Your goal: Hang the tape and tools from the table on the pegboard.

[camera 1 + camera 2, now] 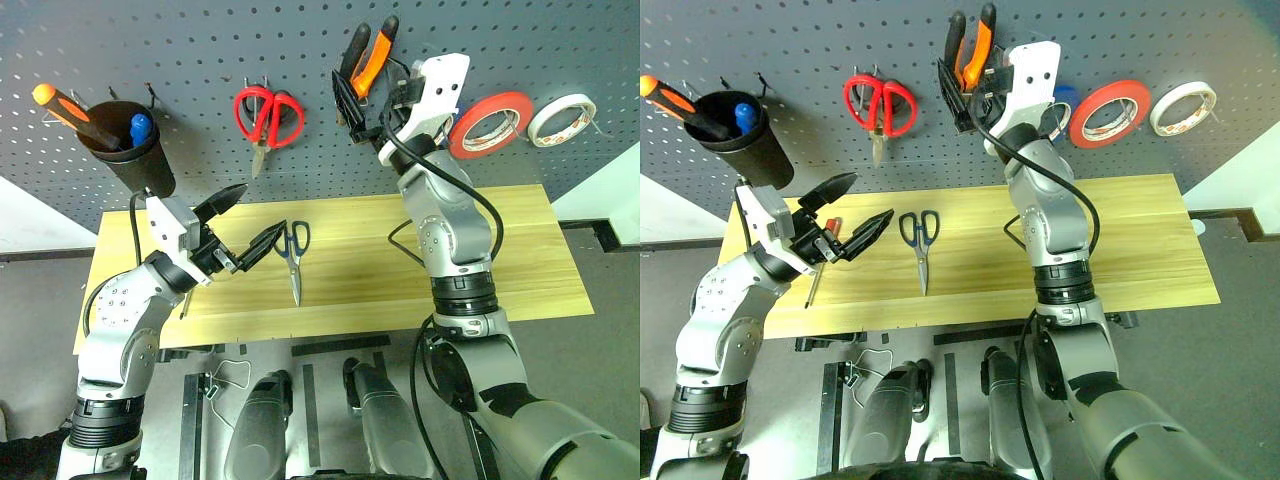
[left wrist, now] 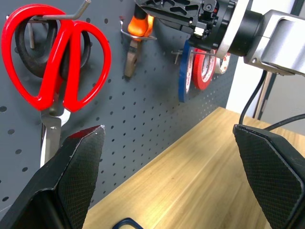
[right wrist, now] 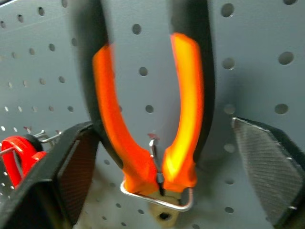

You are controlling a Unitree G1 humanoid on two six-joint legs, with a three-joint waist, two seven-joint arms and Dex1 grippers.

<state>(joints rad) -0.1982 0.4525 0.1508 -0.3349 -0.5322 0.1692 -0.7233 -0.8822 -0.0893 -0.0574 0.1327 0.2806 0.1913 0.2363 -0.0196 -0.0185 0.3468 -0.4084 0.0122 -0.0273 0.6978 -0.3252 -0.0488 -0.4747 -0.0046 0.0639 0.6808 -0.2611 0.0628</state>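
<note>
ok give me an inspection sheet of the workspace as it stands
surface: table, light wood.
job's things: pliers in a pegboard loop; red tape hung; steel scissors and slim red-handled tool on table.
clutter: red scissors, white tape, blue tape, black cup on board.
grippers: left gripper open over table; right gripper open beside pliers.
cables: black cable on right arm.
surroundings: grey floor.

Silver-grey arms, black cables, white wrist housings, black textured fingers (image 2: 71, 176), apparently rubber-padded.
</note>
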